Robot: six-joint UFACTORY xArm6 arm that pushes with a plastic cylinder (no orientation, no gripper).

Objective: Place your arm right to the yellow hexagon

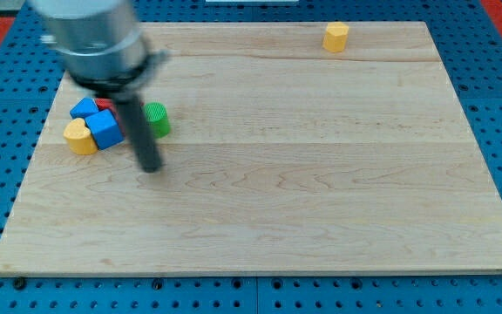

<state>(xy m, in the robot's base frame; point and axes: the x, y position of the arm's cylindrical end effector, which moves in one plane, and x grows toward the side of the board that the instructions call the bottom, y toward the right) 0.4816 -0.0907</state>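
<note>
The yellow hexagon (336,37) sits alone near the view's top edge of the wooden board (321,174), right of centre. My tip (151,167) rests on the board at the view's left, far to the left of and below the yellow hexagon. The tip stands just right of and below a cluster of blocks. The rod rises from the tip to the blurred arm body at the view's top left.
The cluster at the view's left holds a yellow heart-like block (79,137), a blue cube (105,129), another blue block (84,108), a red block (105,105) mostly hidden, and a green cylinder (157,119) beside the rod. A blue pegboard (495,52) surrounds the board.
</note>
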